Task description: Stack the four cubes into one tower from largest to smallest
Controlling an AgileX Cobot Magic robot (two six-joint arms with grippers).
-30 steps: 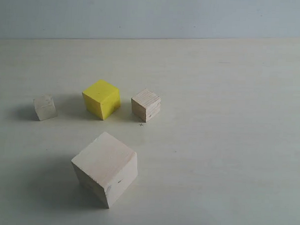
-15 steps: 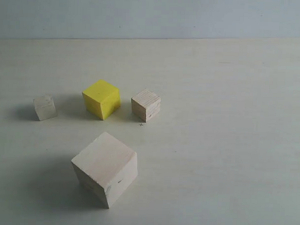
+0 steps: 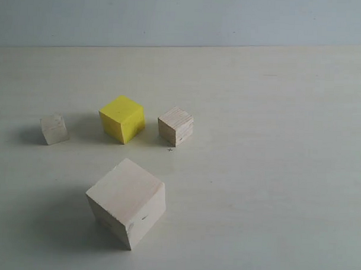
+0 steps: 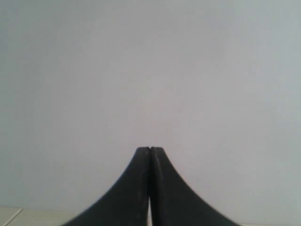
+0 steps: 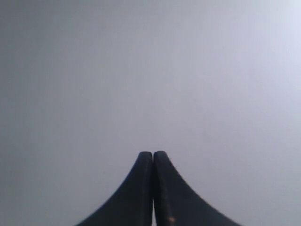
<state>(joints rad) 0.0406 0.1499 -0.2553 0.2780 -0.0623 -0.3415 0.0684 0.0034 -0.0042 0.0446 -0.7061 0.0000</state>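
- The large pale cube (image 3: 126,201) is the nearest thing in the exterior view; it stands on the table (image 3: 274,174) with one corner turned toward the camera, exactly where it was a second ago; nothing lies on top of it.
- Beyond the large pale cube stand the three others in a loose row, each apart from its neighbours: the yellow cube (image 3: 122,118) almost straight behind it, the grained cube (image 3: 175,126) behind it and to the right, the smallest cube (image 3: 54,129) behind it and well to the left; none of them has moved either.
- So nothing has changed; I judge that the stacking is not yet begun, and the yellow cube should go first on the large pale cube.
- Farther than all cubes is only a plain wall (image 3: 184,19).
- No arm shows in the exterior view, so where the arms stand relative to the large pale cube I cannot tell.
- The left gripper (image 4: 150,149) has its two dark jaws pressed together with nothing between them; the right gripper (image 5: 153,153) is the same, closed and empty.
- Both wrist views face probably that blank wall, though the surface is too featureless to be sure; no cube shows there.
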